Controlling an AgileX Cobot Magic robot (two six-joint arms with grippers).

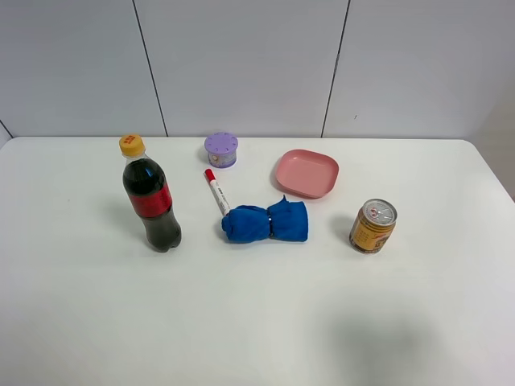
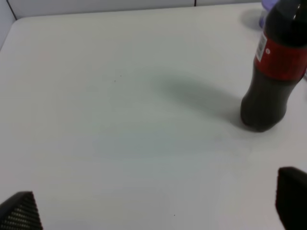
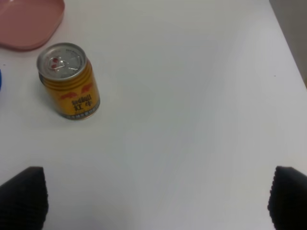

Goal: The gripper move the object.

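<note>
The white marker pen with a red cap (image 1: 216, 191) lies on the white table, its lower end touching a blue cloth (image 1: 266, 222). It shows only in the exterior high view. No arm shows in that view. In the left wrist view my left gripper (image 2: 153, 211) is open and empty above bare table, its fingertips (image 2: 19, 211) at the frame's lower corners, near a cola bottle (image 2: 274, 67). In the right wrist view my right gripper (image 3: 153, 201) is open and empty, with the gold can (image 3: 71, 81) ahead of it.
A cola bottle with a yellow cap (image 1: 150, 195) stands left of the pen. A purple round container (image 1: 220, 149) and a pink dish (image 1: 306, 173) sit behind it. The gold can (image 1: 372, 226) stands at right. The pink dish's edge (image 3: 29, 21) shows in the right wrist view.
</note>
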